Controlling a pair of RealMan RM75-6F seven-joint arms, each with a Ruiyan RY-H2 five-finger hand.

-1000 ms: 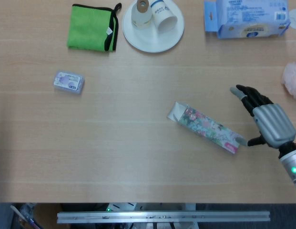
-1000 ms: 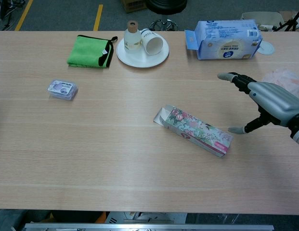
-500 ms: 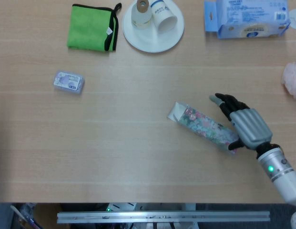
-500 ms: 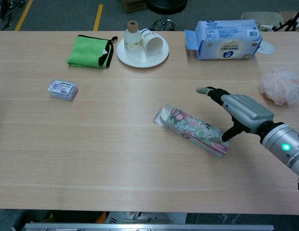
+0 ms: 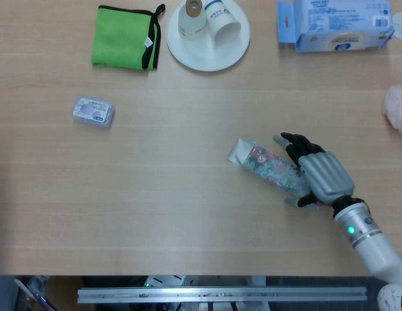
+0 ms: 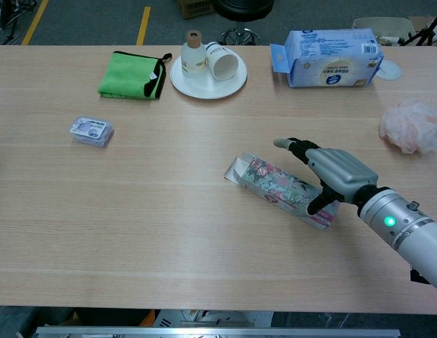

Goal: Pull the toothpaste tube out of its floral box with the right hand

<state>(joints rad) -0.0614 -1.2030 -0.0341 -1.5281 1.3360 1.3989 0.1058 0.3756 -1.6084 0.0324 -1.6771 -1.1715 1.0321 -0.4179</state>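
Note:
The floral box lies flat and slanted in the middle right of the table. Its open flap end points up-left. No toothpaste tube shows; whatever is inside is hidden. My right hand hovers over the box's right end, covering it. Its fingers stretch out over the far side of the box and the thumb comes down on the near side. I cannot tell whether they touch the cardboard. The left hand shows in neither view.
Along the far edge are a green cloth, a white plate with a small bottle and a tipped cup, and a blue wipes pack. A small purple case lies left; a pink puff sits far right.
My right hand has moved left from beside the box's right end to over it, with the thumb now at the box's near side. The box has stayed put.

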